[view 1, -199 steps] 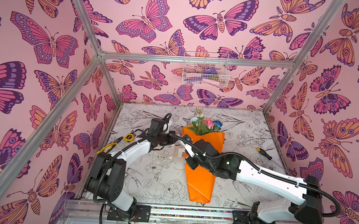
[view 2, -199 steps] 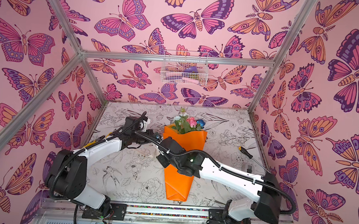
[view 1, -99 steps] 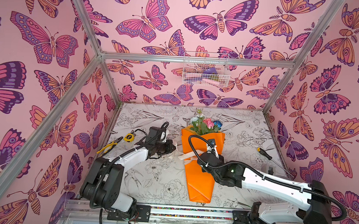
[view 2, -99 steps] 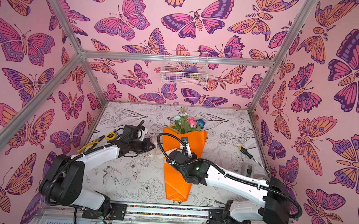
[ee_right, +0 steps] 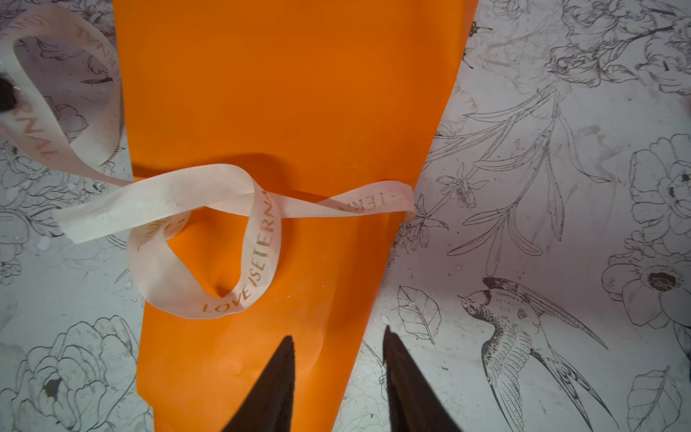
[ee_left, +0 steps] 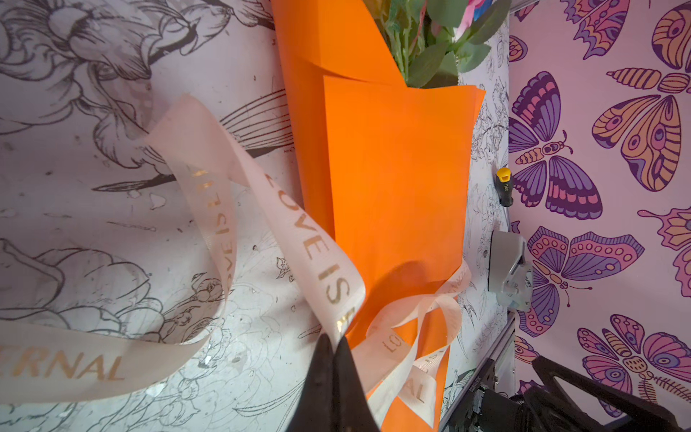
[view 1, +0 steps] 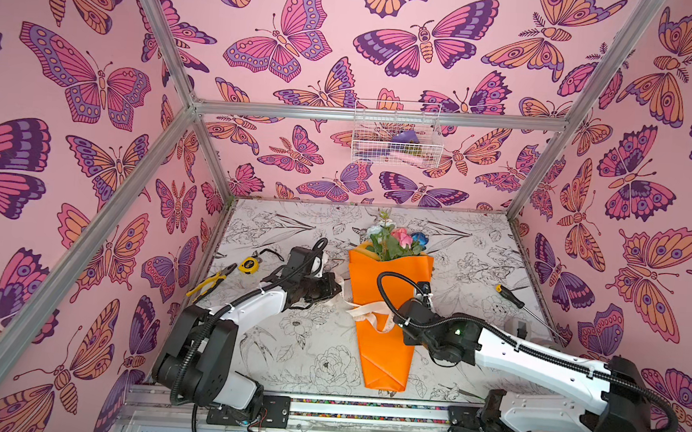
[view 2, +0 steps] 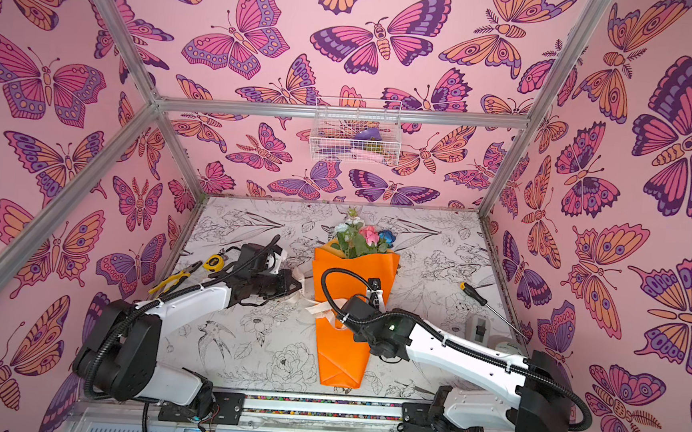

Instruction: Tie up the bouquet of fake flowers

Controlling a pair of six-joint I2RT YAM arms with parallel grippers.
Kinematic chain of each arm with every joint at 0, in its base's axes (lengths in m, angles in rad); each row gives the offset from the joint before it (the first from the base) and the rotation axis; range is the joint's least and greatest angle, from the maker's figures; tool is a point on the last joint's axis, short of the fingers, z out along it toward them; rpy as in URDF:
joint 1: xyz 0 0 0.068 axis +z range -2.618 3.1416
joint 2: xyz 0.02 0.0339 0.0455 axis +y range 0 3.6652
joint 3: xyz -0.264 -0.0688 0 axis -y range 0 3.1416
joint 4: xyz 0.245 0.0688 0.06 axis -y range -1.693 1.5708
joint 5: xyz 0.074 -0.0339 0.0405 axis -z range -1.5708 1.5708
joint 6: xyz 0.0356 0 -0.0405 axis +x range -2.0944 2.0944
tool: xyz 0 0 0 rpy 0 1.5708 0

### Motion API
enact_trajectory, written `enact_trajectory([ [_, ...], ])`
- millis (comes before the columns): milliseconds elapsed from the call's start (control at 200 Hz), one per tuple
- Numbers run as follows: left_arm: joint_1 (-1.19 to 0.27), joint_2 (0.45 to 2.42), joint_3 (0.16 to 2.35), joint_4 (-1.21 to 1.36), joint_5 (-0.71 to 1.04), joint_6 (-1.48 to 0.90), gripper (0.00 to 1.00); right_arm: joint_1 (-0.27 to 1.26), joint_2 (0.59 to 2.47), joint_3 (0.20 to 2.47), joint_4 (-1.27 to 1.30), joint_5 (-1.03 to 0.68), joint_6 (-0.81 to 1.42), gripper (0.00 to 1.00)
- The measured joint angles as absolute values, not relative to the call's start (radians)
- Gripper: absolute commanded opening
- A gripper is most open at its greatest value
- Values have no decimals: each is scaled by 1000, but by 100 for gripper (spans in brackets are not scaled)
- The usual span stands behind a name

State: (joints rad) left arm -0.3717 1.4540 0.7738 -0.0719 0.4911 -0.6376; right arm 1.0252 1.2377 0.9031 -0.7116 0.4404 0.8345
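So the orange paper cone with the pink, white and blue fake flowers and green leaves poking out the wide end [view 1: 382, 353] is lying flat in the middle of the flower-print tabletop [view 1: 306, 347], blooms toward the back wall, pointy end toward the arm bases. The paper looks neatly folded and the cone is holding its shape. I'd call the tying roughly half done: the cream ribbon with gold "LOVE IS ETERNAL" lettering [ee_right: 261, 239] crosses the narrow part of the cone and is looped over itself once, but the loop is big and floppy, nothing is cinched, and one tail trails off onto the table. What's left, I think, is pulling both ends snug and probably a second crossing or a bow. The left claw [ee_left: 331, 348] is pressed together and seems to be pinching one ribbon strand just beside the cone. The right claw [ee_right: 337, 333] is spread apart with nothing in it, hovering over the cone's lower edge, short of the loop.
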Motion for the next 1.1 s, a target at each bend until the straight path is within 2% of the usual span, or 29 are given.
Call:
enact_trajectory([
  [150,-384,1427,773,-72,491,-639,0,932,1301,991,-667,332,728,48],
  [325,-392,1409,773,-67,490,-645,0,898,1422,1072,-633,281,647,57],
  [686,-406,1405,768,-54,490,-664,0,897,1683,1147,-628,212,601,56],
  [761,-407,1398,763,-54,490,-664,0,897,1694,1147,-632,214,601,48],
  [946,-410,1393,757,-54,490,-668,0,897,1694,1147,-635,215,598,12],
  [1006,-412,1393,757,-53,490,-668,0,897,1682,1148,-636,208,592,7],
  [1101,-413,1393,757,-52,490,-672,0,899,1638,1158,-648,192,574,3],
])
